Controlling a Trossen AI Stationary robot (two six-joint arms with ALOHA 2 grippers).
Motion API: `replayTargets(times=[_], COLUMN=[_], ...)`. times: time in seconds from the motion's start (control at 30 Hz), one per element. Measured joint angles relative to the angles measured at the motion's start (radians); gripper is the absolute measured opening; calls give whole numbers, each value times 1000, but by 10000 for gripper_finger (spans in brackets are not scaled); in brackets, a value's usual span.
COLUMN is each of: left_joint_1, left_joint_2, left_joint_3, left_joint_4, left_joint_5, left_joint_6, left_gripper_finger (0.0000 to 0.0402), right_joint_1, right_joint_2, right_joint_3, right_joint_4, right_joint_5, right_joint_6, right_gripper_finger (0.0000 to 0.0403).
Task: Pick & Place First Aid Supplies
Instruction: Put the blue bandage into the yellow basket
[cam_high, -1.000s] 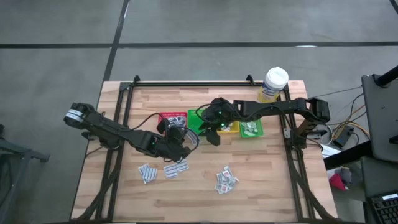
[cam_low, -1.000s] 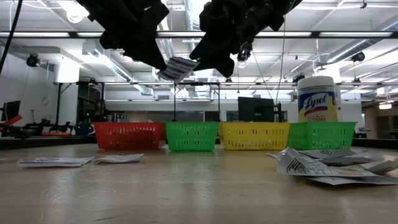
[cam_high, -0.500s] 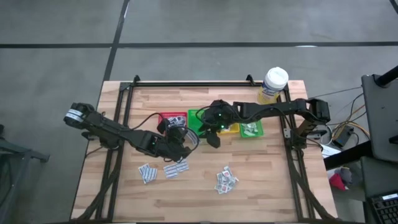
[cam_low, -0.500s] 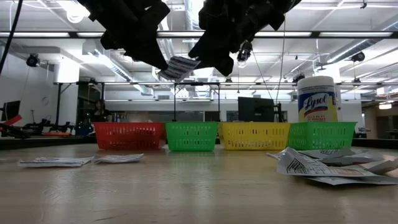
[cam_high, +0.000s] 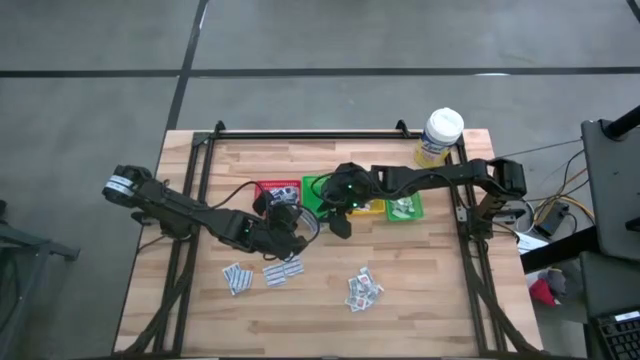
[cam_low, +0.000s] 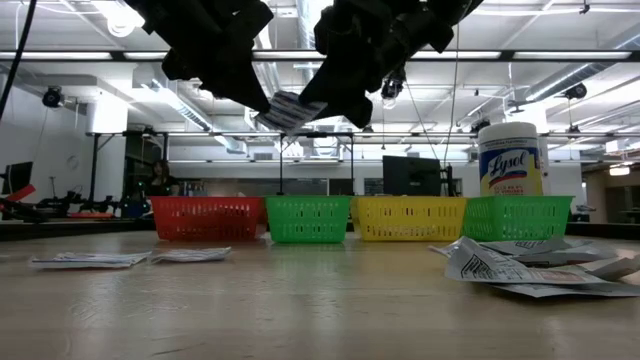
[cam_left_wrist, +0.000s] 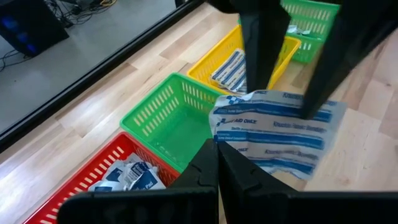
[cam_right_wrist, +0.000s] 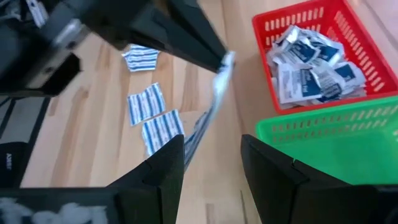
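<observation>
My left gripper (cam_left_wrist: 216, 146) is shut on a white packet with blue print (cam_left_wrist: 280, 127), held high above the table near the green bin (cam_high: 318, 192). My right gripper (cam_right_wrist: 211, 146) is open. Its two fingers stand on either side of the packet's free end (cam_right_wrist: 214, 93), one in front (cam_left_wrist: 326, 74) and one behind. In the low view the packet (cam_low: 288, 108) hangs between both grippers. More packets lie flat on the table (cam_high: 238, 277), (cam_high: 282, 270), and in a pile (cam_high: 363, 288). My left gripper pinches the packet's near end (cam_left_wrist: 227, 142) between its two fingertips. The fingers slant downward from the table's left. The packet juts out past the fingertips toward my right gripper, lifted clear of the table and the bins.
A row of small bins stands mid-table: red (cam_high: 277, 190) with packets in it, green, yellow (cam_high: 372, 207) with a packet, and another green (cam_high: 405, 208). A white-capped bottle (cam_high: 441, 135) stands at the far right. The wooden table's near half has free room around the loose packets.
</observation>
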Motion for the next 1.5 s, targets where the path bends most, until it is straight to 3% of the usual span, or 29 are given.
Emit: replayTargets(times=[0.5,0.63,0.83,1.13,1.27,1.5], left_joint_1=[0,1,1,0,0,1], left_joint_2=[0,0,0,0,-1,-11], left_joint_3=[0,0,0,0,0,0], left_joint_4=[61,62,65,66,63,55], left_joint_5=[0,2,4,8,3,-46], left_joint_6=[48,48,48,101,126,177], left_gripper_finger=[0,0,0,2,30,121], right_joint_1=[0,1,2,6,6,6], right_joint_2=[11,13,13,13,13,13], right_joint_3=[1,1,1,1,0,0], right_joint_4=[8,7,6,-8,-36,-103], right_joint_5=[1,1,1,4,4,29], right_joint_6=[12,10,-30,-37,-36,-36], right_gripper_finger=[148,114,22,8,8,8])
